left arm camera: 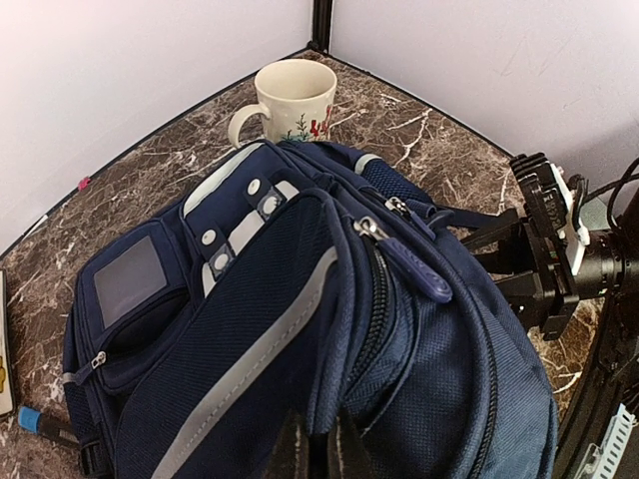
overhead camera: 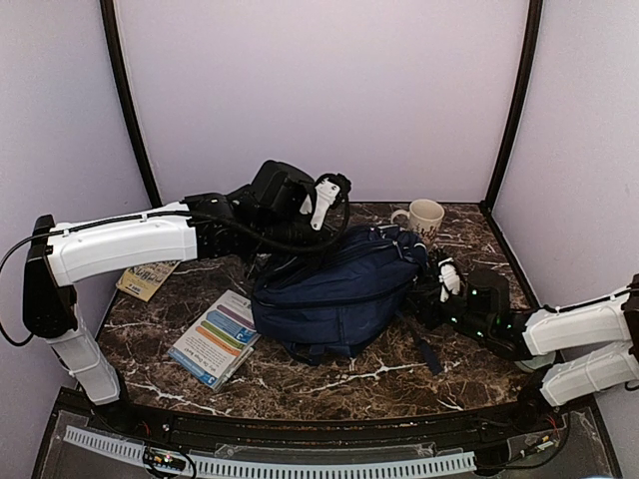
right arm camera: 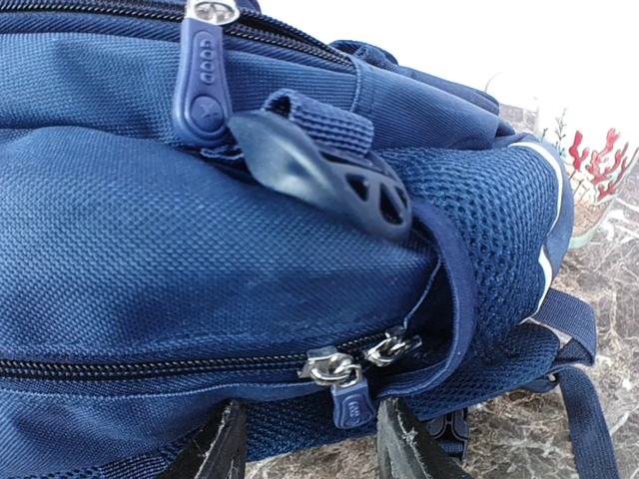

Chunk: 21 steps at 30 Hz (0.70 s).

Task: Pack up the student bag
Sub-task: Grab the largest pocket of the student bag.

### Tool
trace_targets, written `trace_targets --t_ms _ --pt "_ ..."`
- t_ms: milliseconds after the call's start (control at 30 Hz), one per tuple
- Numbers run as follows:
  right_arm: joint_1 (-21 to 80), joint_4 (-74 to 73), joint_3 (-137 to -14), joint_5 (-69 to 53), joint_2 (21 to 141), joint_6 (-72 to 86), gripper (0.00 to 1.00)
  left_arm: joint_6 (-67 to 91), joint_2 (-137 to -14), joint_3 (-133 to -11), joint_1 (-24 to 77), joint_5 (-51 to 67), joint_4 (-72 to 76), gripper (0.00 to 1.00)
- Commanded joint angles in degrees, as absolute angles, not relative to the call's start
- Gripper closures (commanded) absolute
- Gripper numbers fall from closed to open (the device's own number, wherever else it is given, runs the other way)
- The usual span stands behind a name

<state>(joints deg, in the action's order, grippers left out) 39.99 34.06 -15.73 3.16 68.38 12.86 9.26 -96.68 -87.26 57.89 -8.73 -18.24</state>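
In the middle of the marbled worktop (overhead camera: 399, 374) lies the student bag (overhead camera: 339, 294), a navy backpack with its front pockets turned up. A mug (overhead camera: 424, 216) stands just beyond it near the far edge.

The left end effector (left arm camera: 319, 449) reaches over the bag from the far-left side. In its wrist view the two fingers stand close together on the lip of a compartment. I judge that it is pinching this fabric edge, so that the mouth is lifted and the bag does not slide when the other arm pulls. The zipper beside this lip looks parted there.

The right end effector (right arm camera: 312, 444) is at the right side of the bag, low and close to the worktop. Its fingers are spread apart and hold nothing. A small zipper pull (right arm camera: 349, 407) hangs just between them, below two metal sliders that meet on a closed zipper. This position makes sense if the next step is to take the pull and draw the zipper open. That needs a fine grip, because the tab is small and can swing away.

A colourful booklet (overhead camera: 220, 337) and a yellowish booklet (overhead camera: 148, 277) lie on the worktop left of the bag. They are outside it, so I judge the packing to be at an early stage.
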Motion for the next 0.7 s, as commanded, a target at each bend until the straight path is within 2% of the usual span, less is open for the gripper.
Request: trace_targets --t_ms 0,333,500,667 --pt "40.9 38.3 -17.3 5.8 69.0 11.3 0.55 10.6 -95.0 -90.5 57.1 -9.7 -16.0 1.00" --pt "41.4 38.2 -17.5 6.9 70.7 7.4 0.70 10.0 -94.7 -90.2 57.1 -8.8 -17.2 1.00" --pt "42.1 35.5 -18.5 5.4 70.7 4.4 0.89 9.8 -94.8 -90.3 57.1 -8.7 -17.9 1.00" --pt "42.9 33.2 -18.4 4.6 69.2 3.0 0.98 10.3 -95.1 -90.4 57.1 -8.3 -17.8 1.00"
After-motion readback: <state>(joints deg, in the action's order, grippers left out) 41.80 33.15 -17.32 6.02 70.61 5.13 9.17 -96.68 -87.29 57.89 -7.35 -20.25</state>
